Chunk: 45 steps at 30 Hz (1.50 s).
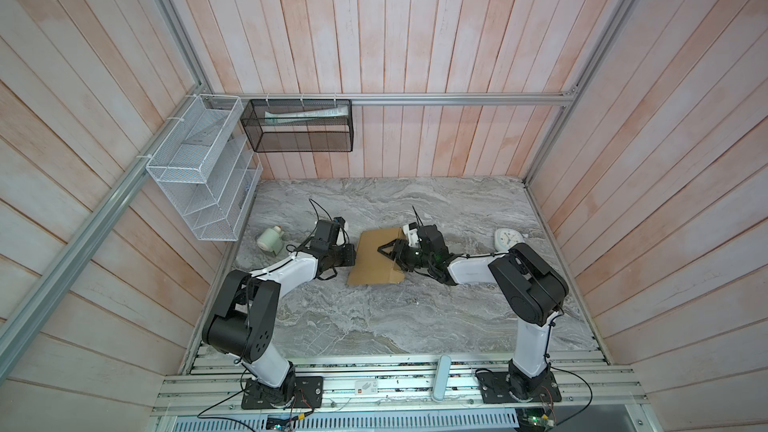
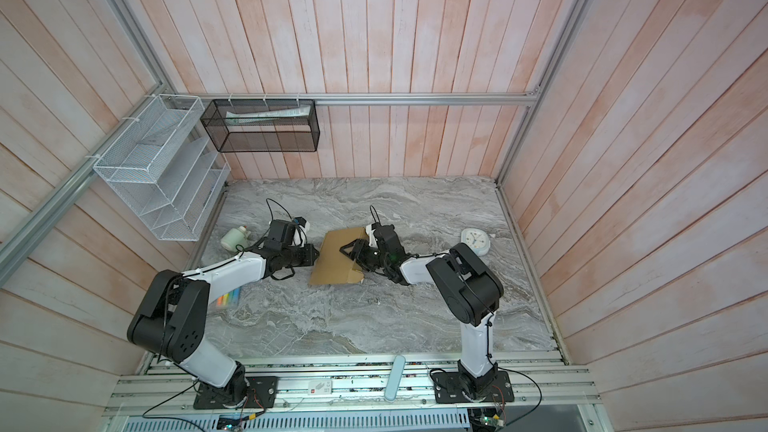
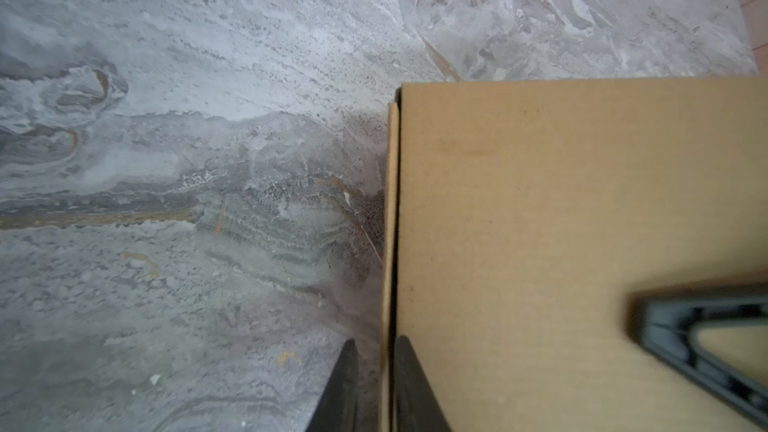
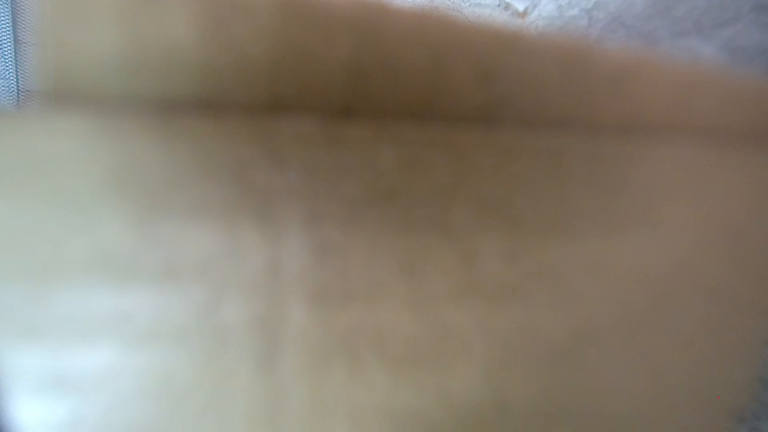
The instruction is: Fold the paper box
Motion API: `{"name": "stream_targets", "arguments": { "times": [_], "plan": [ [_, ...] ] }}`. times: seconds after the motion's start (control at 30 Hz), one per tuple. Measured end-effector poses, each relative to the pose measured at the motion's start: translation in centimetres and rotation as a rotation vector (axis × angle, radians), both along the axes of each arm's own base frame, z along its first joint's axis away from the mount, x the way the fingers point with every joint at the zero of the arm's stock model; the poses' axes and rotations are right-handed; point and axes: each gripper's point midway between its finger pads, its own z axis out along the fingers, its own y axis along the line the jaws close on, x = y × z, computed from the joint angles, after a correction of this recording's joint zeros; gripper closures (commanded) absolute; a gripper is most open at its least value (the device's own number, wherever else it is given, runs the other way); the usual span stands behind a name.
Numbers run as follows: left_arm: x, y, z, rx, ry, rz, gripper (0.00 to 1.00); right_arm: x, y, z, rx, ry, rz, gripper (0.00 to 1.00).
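When we start at the left, we see a small pale bottle lying on the gray stone table, near a white wire rack. Next comes the left gripper, down low at the left edge of the paper box. Its two black fingers stand one on each side of the box's thin side wall. The jaws are open just a little, and a small gap shows between the outer finger and the wall, so nothing is squeezed. The paper box sits in the middle of the table, between the two arms. It is brown and plain. The right gripper is over the right part of the box, close to its top. Blurry brown cardboard fills the right wrist view, but from outside we can tell that those jaws are about half open and do not hold anything. At the right, a round white clock lies on the table, well apart from the box.
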Motion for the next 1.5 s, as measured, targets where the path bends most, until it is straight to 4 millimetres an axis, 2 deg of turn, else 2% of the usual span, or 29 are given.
{"name": "stream_targets", "arguments": {
  "times": [0.17, 0.3, 0.5, 0.73, 1.0, 1.17, 1.37, 1.5],
  "plan": [
    [0.5, 0.5, 4.1, -0.040, -0.087, 0.028, 0.67, 0.0, 0.1, 0.2, 0.007, -0.008, 0.008, 0.44],
    [1.0, 2.1, 7.5, -0.075, -0.161, 0.078, 0.62, 0.0, 0.0, 0.3, 0.005, -0.012, 0.018, 0.45],
    [1.2, 4.7, 10.6, -0.142, -0.222, 0.141, 0.53, 0.9, -0.5, 1.2, 0.001, -0.038, 0.012, 0.45],
    [0.8, 5.5, 12.2, -0.210, -0.240, 0.137, 0.48, 1.5, -1.4, 3.8, 0.000, -0.097, 0.024, 0.45],
    [0.6, 5.2, 14.3, -0.361, -0.270, 0.075, 0.45, 1.8, -3.5, 6.9, -0.022, -0.168, 0.039, 0.46],
    [0.3, 4.3, 15.5, -0.465, -0.282, 0.006, 0.40, 2.1, -5.0, 8.1, -0.028, -0.195, 0.042, 0.46],
    [0.2, 2.7, 14.9, -0.565, -0.251, -0.081, 0.32, 2.1, -6.0, 7.9, -0.042, -0.184, 0.070, 0.46],
    [0.3, 2.0, 13.9, -0.620, -0.214, -0.119, 0.27, 2.4, -6.2, 8.7, -0.041, -0.194, 0.094, 0.46]
  ]
}}
